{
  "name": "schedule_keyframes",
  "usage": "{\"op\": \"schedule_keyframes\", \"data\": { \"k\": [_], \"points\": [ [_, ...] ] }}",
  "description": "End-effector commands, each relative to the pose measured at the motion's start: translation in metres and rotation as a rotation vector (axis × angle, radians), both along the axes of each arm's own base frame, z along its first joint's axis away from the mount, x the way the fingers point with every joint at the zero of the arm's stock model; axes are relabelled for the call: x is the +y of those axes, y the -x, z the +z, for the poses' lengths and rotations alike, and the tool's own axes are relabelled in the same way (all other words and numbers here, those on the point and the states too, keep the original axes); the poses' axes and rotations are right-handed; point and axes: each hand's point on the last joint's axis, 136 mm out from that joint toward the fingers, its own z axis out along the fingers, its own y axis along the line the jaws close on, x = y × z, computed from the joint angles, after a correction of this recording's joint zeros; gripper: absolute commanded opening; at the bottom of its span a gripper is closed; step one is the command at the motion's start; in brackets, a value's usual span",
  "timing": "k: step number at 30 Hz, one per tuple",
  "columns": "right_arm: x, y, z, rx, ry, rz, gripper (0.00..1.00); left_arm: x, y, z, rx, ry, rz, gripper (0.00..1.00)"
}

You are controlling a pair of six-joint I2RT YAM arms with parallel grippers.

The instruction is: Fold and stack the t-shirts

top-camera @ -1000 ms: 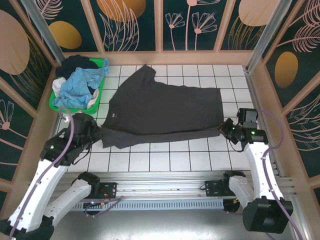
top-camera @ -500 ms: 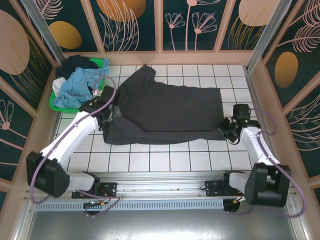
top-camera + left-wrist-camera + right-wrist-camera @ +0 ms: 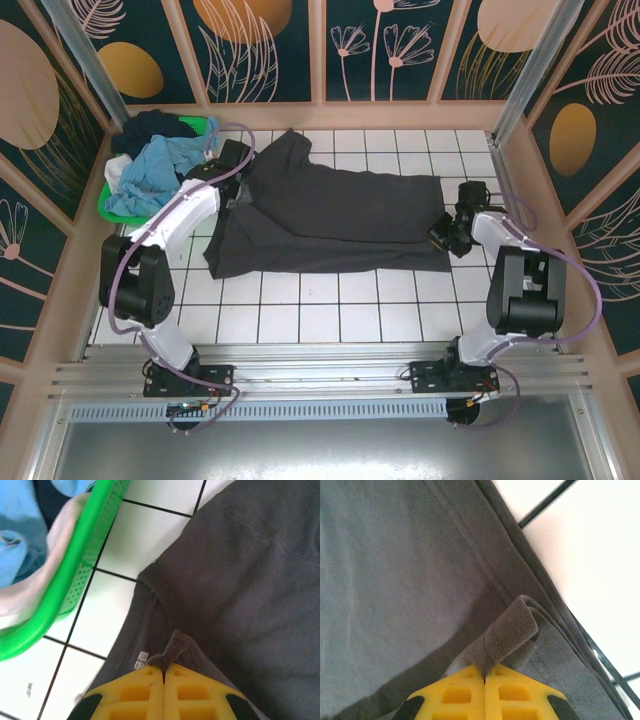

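The large charcoal-grey t-shirt (image 3: 330, 220) lies across the tiled table, its near edge lifted and doubled back over itself. My left gripper (image 3: 236, 193) is shut on a pinch of this shirt (image 3: 250, 580) beside the collar, over the shirt's left end. At the right end, my right gripper (image 3: 443, 236) is shut on a rolled fold of the hem (image 3: 512, 630). A light blue t-shirt (image 3: 155, 170), a dark navy one (image 3: 150, 125) and a white one (image 3: 115, 172) are heaped in the basket.
The bright green plastic basket (image 3: 107, 209) stands at the far left corner, its rim (image 3: 80, 565) close to my left gripper. Wooden-framed walls enclose the table on three sides. Bare white tiles (image 3: 330, 310) stretch along the near side.
Both grippers have carried the shirt's near edge away from the arm bases toward the far side, folding it over. Both arms now reach much farther out; the grips stayed shut.
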Motion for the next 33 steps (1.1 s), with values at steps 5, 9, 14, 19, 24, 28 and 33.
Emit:
{"op": "schedule_keyframes", "data": {
  "k": [5,9,14,19,24,28,33],
  "points": [
    [-0.01,-0.027,0.0,-0.008,0.039,0.018,0.03,0.0,-0.027,-0.02,0.031,-0.024,-0.018,0.0],
    [-0.016,-0.025,-0.005,0.032,0.093,0.056,0.14,-0.005,-0.04,-0.03,0.05,-0.014,-0.04,0.0],
    [-0.04,-0.021,0.024,0.004,0.234,0.013,0.41,-0.008,-0.059,-0.028,0.054,-0.016,-0.058,0.22],
    [0.007,-0.005,0.054,-0.152,0.198,0.127,0.6,-0.012,-0.057,-0.016,0.063,-0.008,-0.096,0.38],
    [0.083,0.018,0.032,-0.189,0.046,0.295,0.45,-0.031,-0.021,-0.001,0.017,0.152,-0.158,0.44],
    [0.078,0.005,0.017,-0.148,0.08,0.292,0.38,-0.055,0.028,-0.022,0.039,0.288,-0.212,0.43],
    [0.057,-0.014,0.004,-0.088,0.139,0.257,0.37,-0.051,0.086,-0.085,0.138,0.323,-0.177,0.43]
  ]
}}
